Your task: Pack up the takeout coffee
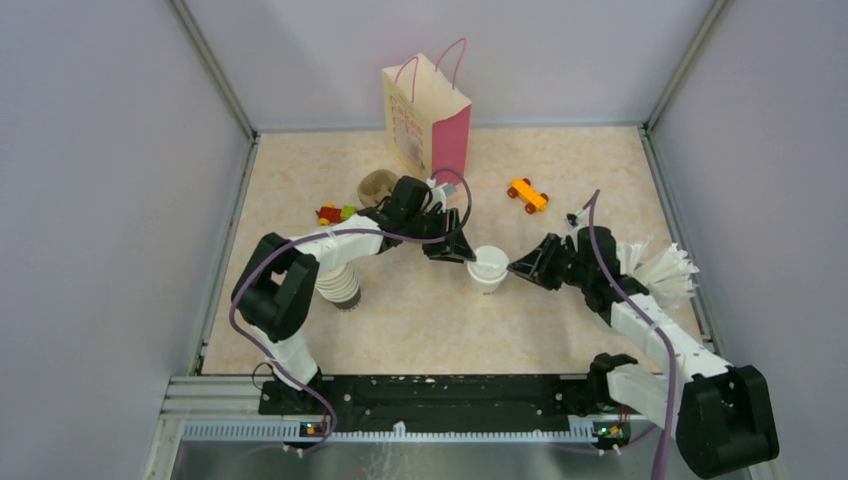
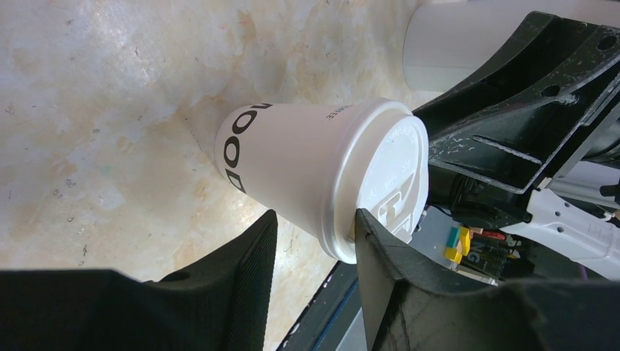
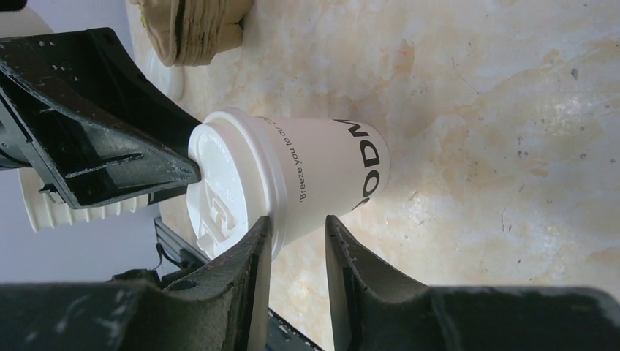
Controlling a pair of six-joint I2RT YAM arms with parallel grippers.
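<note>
The takeout coffee (image 1: 488,268), a small white paper cup with a white plastic lid, stands upright on the table's middle. My left gripper (image 1: 455,248) is at its left side and my right gripper (image 1: 522,265) at its right side. In the left wrist view the cup (image 2: 292,161) lies just past the open left gripper (image 2: 315,216), with one fingertip (image 2: 369,241) against the lid rim. In the right wrist view the right gripper (image 3: 297,219) is narrowly open, its tips against the side of the cup (image 3: 307,175) just below the lid. Neither gripper holds the cup.
A cream and pink paper bag (image 1: 428,110) stands at the back. A stack of nested cups (image 1: 340,282) is at the left. A cup of white sticks (image 1: 660,270) is at the right. An orange toy car (image 1: 527,194), a brown paper piece (image 1: 377,186) and small bricks (image 1: 335,212) lie behind.
</note>
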